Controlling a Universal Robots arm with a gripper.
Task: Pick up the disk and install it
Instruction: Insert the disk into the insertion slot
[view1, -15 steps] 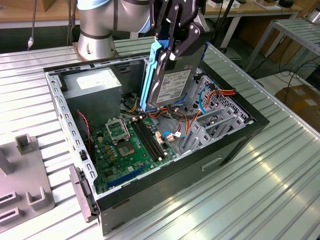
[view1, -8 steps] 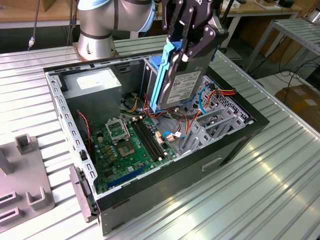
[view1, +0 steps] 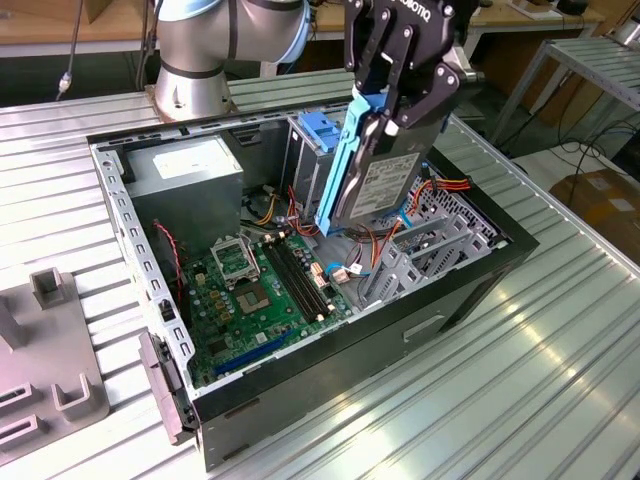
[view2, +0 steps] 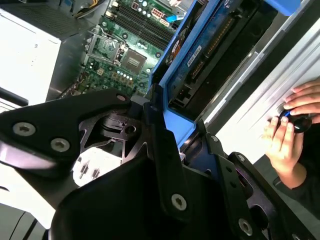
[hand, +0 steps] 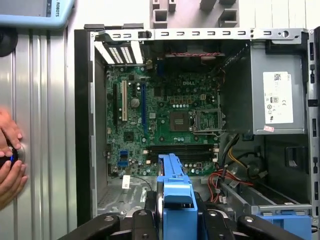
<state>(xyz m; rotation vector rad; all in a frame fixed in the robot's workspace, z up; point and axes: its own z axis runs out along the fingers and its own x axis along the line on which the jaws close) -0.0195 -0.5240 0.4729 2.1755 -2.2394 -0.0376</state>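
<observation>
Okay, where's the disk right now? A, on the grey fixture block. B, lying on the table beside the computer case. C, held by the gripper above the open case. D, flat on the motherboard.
C: the gripper is shut on the disk, holding it on edge over the open computer case.

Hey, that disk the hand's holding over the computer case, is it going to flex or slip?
Probably rigid and dense for its size: the disk looks like a flat, blue-edged metal slab. Since the hand clamps only its upper end and it hangs tilted, it may pivot or slip in the grip.
</observation>
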